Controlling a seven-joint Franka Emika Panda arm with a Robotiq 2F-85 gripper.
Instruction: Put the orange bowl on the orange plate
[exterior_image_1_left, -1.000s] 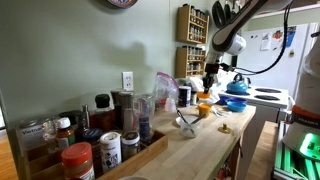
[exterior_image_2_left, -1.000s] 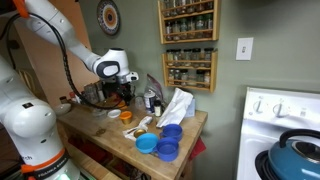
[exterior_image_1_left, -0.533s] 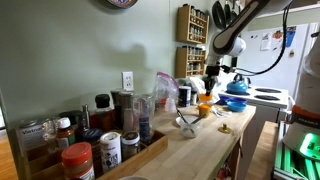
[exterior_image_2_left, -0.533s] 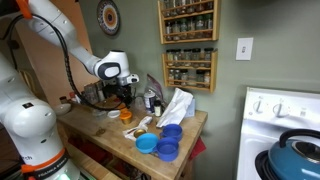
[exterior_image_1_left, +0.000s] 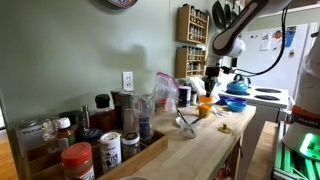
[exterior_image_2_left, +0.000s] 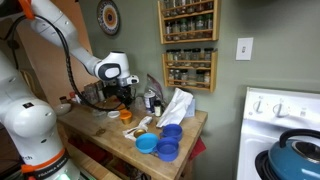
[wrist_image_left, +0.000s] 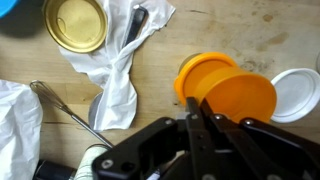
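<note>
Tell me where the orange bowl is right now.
In the wrist view the orange bowl sits right of centre at the tips of the gripper, overlapping the orange plate on its left, with a white lid just to its right.

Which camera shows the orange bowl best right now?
Wrist view: the orange bowl is large and sharp at the tips of the gripper. Both exterior views show it only as a tiny orange speck beneath the gripper.
</note>
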